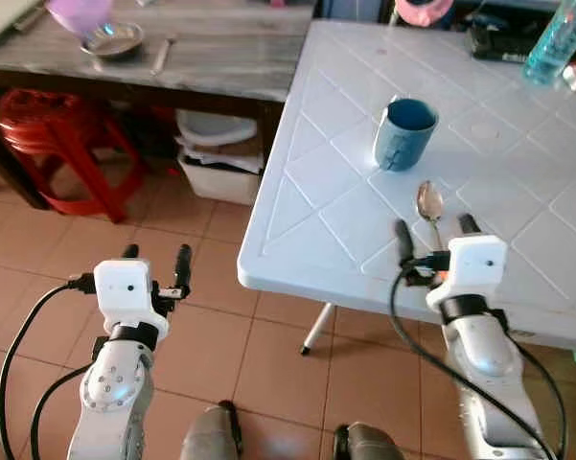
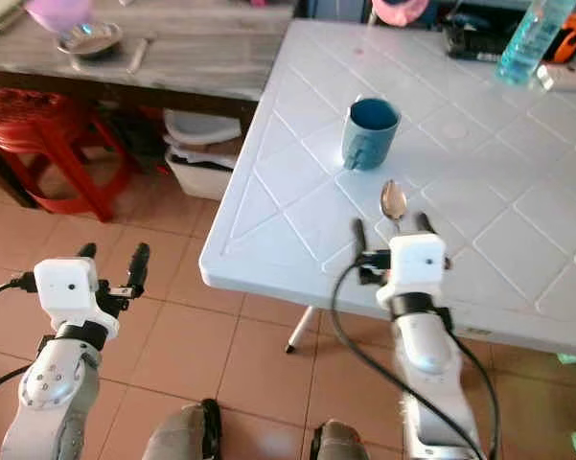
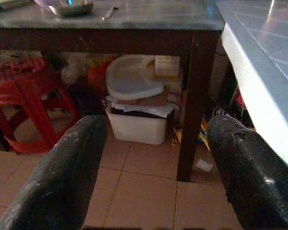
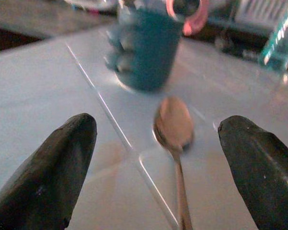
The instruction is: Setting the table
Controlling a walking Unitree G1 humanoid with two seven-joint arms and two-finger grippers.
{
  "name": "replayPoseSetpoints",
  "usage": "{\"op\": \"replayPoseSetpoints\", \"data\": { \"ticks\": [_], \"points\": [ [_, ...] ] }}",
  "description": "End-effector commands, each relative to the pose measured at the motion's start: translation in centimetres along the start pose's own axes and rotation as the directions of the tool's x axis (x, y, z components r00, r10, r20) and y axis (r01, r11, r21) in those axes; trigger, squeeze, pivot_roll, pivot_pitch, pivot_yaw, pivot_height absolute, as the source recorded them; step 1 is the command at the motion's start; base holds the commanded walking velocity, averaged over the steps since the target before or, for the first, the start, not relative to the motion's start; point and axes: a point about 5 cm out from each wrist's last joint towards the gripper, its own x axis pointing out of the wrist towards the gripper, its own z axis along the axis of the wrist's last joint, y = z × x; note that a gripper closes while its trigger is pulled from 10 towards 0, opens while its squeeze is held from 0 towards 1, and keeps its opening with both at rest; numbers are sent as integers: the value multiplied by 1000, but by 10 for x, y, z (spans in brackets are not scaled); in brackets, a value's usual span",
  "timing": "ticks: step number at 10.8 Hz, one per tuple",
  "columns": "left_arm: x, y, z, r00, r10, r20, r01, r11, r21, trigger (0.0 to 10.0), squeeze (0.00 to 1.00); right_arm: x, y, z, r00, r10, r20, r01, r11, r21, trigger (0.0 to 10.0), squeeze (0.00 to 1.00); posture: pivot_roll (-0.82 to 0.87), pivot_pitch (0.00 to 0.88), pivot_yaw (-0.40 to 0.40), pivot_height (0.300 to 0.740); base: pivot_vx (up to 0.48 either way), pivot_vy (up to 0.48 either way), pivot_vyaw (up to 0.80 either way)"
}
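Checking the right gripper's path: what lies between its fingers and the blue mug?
The spoon lies there on the white table, its bowl toward the mug and its handle running back between the open right gripper's fingers. The right wrist view shows it best.

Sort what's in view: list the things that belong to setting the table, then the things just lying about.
For the job: blue mug, spoon, white table, open right tool astride the spoon.

Lying about: red stool, water bottle, metal bowl, white bin.

The white counter (image 1: pixel 345 201) looks like smooth moulded plastic; the spoon (image 1: pixel 429 206) is shiny metal, the blue mug (image 1: pixel 403 134) glossy.
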Motion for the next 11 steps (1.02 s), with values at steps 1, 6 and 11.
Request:
{"op": "replayPoseSetpoints", "data": {
  "ticks": [1,6,11],
  "points": [
    [-4,0,3,1000,-8,-2,8,1000,7,10000,0,1,-7,-5,999,0,-36,0,1000,2,10000,0,22,221,4,740,0,0,0],
    [-6,4,5,1000,-10,-16,10,1000,23,10000,0,16,-37,-4,996,55,-76,-49,995,83,10000,0,22,250,15,740,0,0,0],
    [-4,4,5,999,-22,-31,23,999,34,10000,0,16,-32,-10,947,286,-143,-244,936,255,10000,0,24,255,27,740,0,0,0]
  ]
}}
